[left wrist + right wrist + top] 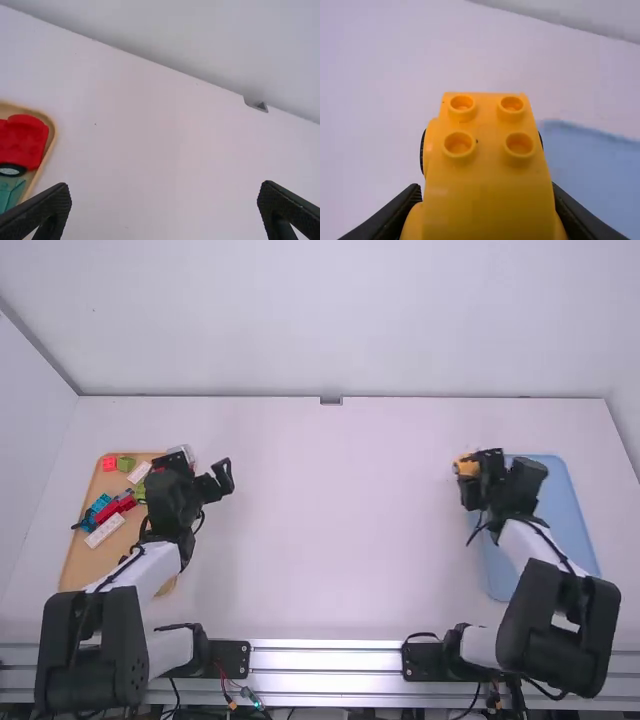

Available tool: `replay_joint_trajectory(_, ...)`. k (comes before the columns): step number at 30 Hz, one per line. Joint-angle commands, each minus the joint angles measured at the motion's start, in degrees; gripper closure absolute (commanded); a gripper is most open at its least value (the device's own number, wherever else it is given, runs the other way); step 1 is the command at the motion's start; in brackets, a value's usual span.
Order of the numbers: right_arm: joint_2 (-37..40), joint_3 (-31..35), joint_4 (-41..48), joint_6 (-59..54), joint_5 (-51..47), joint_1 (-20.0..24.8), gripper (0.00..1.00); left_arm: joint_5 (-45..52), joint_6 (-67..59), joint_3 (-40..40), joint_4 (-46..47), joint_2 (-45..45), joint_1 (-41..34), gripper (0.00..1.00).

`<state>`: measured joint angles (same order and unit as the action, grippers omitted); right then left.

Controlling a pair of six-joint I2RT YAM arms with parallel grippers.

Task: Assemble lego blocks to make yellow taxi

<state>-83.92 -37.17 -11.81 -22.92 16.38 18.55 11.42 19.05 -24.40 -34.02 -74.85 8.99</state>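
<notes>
Right hand (486,192) grips the car (487,172); left hand (165,188) gapes wide, empty. Seat the car level on the counter (340,530) before release.

Wide passage in the middle, both sides are occupied.
Between the two arms, the bare white table (340,520) gives a broad way from the metal rail (325,658) to the pale back wall (330,320). On the left, the shallow tan tray (77,558) with its colourful plastic blocks (110,508) stands in the way; the left gripper (198,467), fingers apart, is near its right edge. On the right, the right arm (535,545) crosses above the light blue tray (570,505), and the right gripper (474,472) holds a yellow-orange wheeled block (465,468), narrowing this side.
</notes>
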Motion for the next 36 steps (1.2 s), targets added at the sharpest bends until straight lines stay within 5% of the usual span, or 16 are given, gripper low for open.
replay_joint_trajectory(1,-0.24,0.52,0.39,5.62,-4.48,6.60,0.72,-0.52,2.54,0.31,-0.07,0.48,-0.33,0.01)
replay_joint_trajectory(7,-6.56,0.50,0.26,9.46,-4.46,16.06,0.70,-0.55,-7.32,0.28,1.01,0.48,-0.37,0.01)
replay_joint_trajectory(16,-10.43,0.50,0.90,9.66,-6.43,17.92,0.60,-0.31,-8.44,-1.03,2.75,0.50,-0.44,0.01)
replay_joint_trajectory(20,-10.47,0.48,2.27,9.68,-10.45,16.20,0.33,-0.57,-11.02,-3.54,7.50,0.50,-2.10,0.01)
replay_joint_trajectory(21,-10.47,0.44,2.47,10.12,-11.45,15.52,0.08,-0.57,-13.53,-4.59,9.20,0.52,-3.19,0.01)
replay_joint_trajectory(22,-10.47,0.33,2.67,10.97,-12.48,15.10,0.02,-0.61,-14.99,-5.22,10.21,0.52,-3.96,0.01)
replay_joint_trajectory(29,-5.42,-3.72,13.25,13.90,-19.78,8.59,0.01,-13.07,-17.18,-12.94,20.68,0.66,-13.60,0.01)
replay_joint_trajectory(36,5.53,-9.03,26.84,13.92,-19.63,0.87,0.02,-12.66,-17.20,-18.53,25.92,3.82,-20.35,0.01)
